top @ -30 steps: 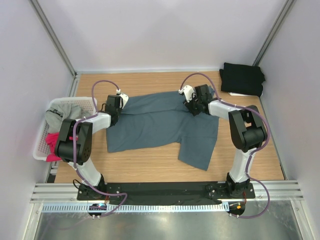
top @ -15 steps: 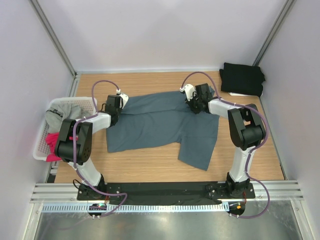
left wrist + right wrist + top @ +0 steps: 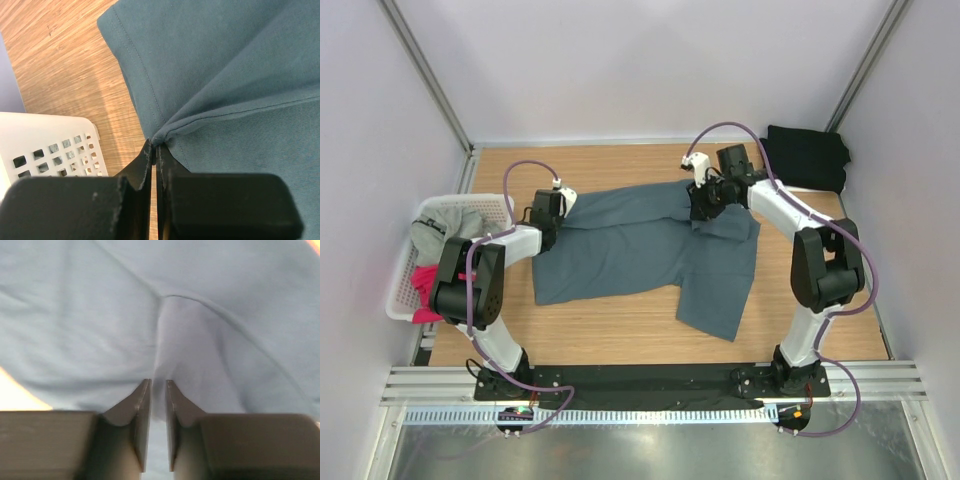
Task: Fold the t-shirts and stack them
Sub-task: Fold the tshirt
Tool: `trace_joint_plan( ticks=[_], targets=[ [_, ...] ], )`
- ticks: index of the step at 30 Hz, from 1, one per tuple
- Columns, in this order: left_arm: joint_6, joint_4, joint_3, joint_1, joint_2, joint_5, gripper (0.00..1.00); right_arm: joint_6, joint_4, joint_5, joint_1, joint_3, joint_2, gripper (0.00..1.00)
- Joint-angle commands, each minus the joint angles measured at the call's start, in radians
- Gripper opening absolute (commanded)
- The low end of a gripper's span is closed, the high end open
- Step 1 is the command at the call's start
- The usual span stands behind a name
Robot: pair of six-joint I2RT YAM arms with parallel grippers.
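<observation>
Your blue shirt (image 3: 640, 250) lies spread across the middle of the table (image 3: 620, 330), front hem toward the arms, with one side hanging lower near the right arm.

The left gripper (image 3: 550, 228) sits at the shirt's left edge. From overhead you cannot read its jaws. The left wrist view settles it: the left gripper (image 3: 154, 147) is clamped tight on a small pinch of blue shirt (image 3: 225, 75) at the seam, with the hemmed edge running away over bare wood.

The right gripper (image 3: 701, 208) is at the far right part of the shirt, where the cloth is bunched. In its wrist view the right gripper (image 3: 158, 385) has its jaws nearly together, a ridge of washed-out cloth drawn up into the narrow gap, but it is letting the shirt go.

Only the overhead view shows you the rest: a black shirt (image 3: 805, 157) in the far right corner, and the basket (image 3: 405, 270) at the left edge holding a grey shirt (image 3: 445, 235) and a pink shirt (image 3: 423, 282).
</observation>
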Motion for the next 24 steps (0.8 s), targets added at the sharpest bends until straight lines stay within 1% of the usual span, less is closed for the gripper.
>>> trace_joint_plan(
  ticks=[1, 2, 3, 4, 6, 9, 15, 17, 18, 19, 20, 21, 23, 24],
  targets=[
    [-0.008, 0.037, 0.000, 0.003, 0.000, -0.022, 0.00, 0.018, -0.183, -0.140, 0.000, 0.083, 0.023, 0.29],
    [-0.009, 0.037, -0.001, 0.003, -0.002, -0.023, 0.00, 0.021, -0.194, -0.154, 0.000, 0.091, 0.035, 0.37],
    [-0.009, 0.037, -0.001, 0.003, -0.002, -0.023, 0.00, 0.032, -0.196, -0.154, -0.001, 0.094, 0.045, 0.40],
    [-0.011, 0.037, -0.001, 0.003, -0.002, -0.023, 0.00, 0.032, -0.190, -0.154, -0.001, 0.095, 0.052, 0.41],
    [-0.011, 0.034, -0.003, 0.003, -0.006, -0.024, 0.00, 0.033, -0.171, -0.137, -0.006, 0.096, 0.046, 0.42],
    [-0.009, 0.034, -0.006, 0.003, -0.013, -0.026, 0.00, 0.041, -0.096, -0.088, -0.017, 0.084, 0.006, 0.42],
    [-0.009, 0.034, -0.004, 0.003, -0.013, -0.029, 0.00, 0.047, -0.061, -0.071, -0.015, 0.042, -0.030, 0.40],
    [-0.013, 0.032, -0.003, 0.003, -0.013, -0.027, 0.00, 0.061, 0.000, 0.002, -0.014, -0.022, -0.052, 0.40],
    [-0.011, 0.031, -0.001, 0.003, -0.013, -0.026, 0.00, 0.062, 0.075, 0.050, -0.017, -0.045, -0.075, 0.40],
    [-0.013, 0.028, 0.002, 0.003, -0.013, -0.026, 0.00, 0.061, 0.114, 0.114, -0.021, -0.086, -0.081, 0.39],
    [-0.013, 0.028, 0.003, 0.003, -0.011, -0.027, 0.00, 0.059, 0.152, 0.134, -0.032, -0.103, -0.084, 0.39],
    [-0.013, 0.028, 0.008, 0.003, -0.011, -0.029, 0.00, 0.061, 0.210, 0.144, -0.062, -0.112, -0.077, 0.38],
    [-0.014, 0.014, 0.026, 0.003, -0.011, -0.029, 0.00, 0.087, 0.237, 0.122, -0.093, -0.090, -0.040, 0.38],
    [-0.019, 0.008, 0.046, 0.003, -0.010, -0.027, 0.00, 0.093, 0.222, 0.115, -0.116, -0.042, 0.015, 0.37]
  ],
)
